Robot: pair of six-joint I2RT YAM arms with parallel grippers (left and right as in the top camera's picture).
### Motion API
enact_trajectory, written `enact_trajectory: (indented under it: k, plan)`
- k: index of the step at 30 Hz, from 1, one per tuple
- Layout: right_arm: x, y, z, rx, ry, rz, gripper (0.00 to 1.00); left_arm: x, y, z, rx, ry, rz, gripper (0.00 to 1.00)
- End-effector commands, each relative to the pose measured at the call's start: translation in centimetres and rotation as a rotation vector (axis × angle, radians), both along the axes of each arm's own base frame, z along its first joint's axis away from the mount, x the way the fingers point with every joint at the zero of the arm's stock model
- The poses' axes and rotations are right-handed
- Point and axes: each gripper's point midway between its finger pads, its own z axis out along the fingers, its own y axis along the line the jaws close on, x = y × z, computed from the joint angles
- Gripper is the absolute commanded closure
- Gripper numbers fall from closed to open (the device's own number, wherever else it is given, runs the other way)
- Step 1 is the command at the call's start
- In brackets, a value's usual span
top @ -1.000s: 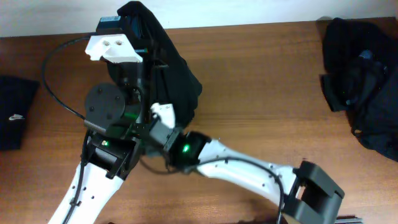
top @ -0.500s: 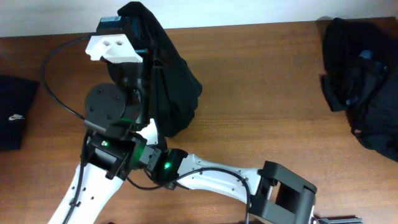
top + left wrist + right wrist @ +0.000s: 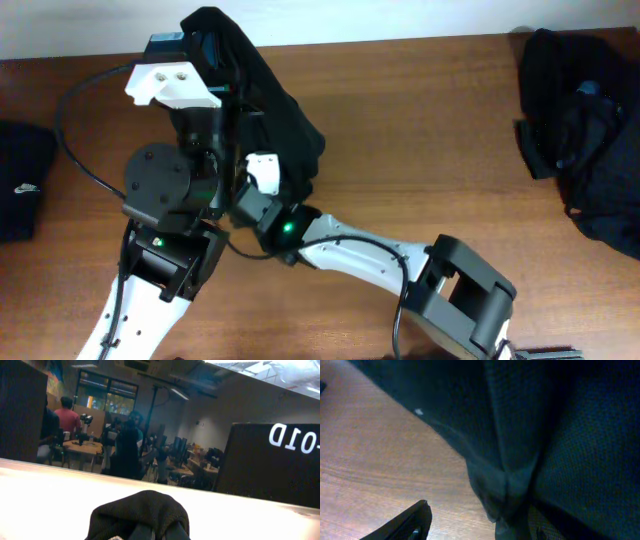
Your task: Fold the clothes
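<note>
Right claw [image 3: 268,176] has swung up to the hanging garment's [image 3: 278,115] lower hem (jaws wide, not yet closed). Left claw [image 3: 205,45], pinching its top, holds it over the surface [image 3: 430,130] near 11 o'clock; spreading likely comes next.

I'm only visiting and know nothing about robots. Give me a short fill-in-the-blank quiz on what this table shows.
1. The left pincer holds up a garment coloured ____.
2. The folded piece at the left edge of the table carries a small ____ logo.
3. The unfolded pile lies at the table's ____ edge.
Missing words: black; white; right.
</note>
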Motion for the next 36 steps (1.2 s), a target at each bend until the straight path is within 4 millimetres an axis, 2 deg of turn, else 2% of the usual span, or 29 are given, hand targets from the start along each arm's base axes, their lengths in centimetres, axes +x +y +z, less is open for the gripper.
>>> enact_trajectory:
  k: [1, 9, 14, 29, 31, 36]
  plan:
    - [-0.1, 0.3, -0.7, 0.0, 0.016, 0.02, 0.33, -1.6, 0.6, 2.8, -0.018, -0.067, -0.004, 1.0]
    - [0.0, 0.4, -0.6, 0.004, 0.012, 0.019, 0.33, -1.7, 0.7, 2.9, -0.018, -0.068, -0.005, 1.0]
    - [0.3, 0.3, -0.5, 0.008, 0.009, 0.014, 0.44, -1.9, 0.8, 3.0, -0.02, -0.072, -0.005, 0.99]
    - [1.4, -1.2, 0.0, -0.036, -0.055, -0.063, 0.44, -2.1, 0.9, 3.0, -0.018, -0.067, -0.005, 0.99]
    - [1.5, -1.2, 0.1, -0.036, -0.058, -0.066, 0.5, -2.1, 0.9, 3.0, -0.015, -0.063, -0.005, 1.0]
    - [1.6, -1.5, 0.2, -0.045, -0.068, -0.079, 0.77, -2.1, 0.9, 2.9, -0.015, -0.062, -0.005, 0.99]
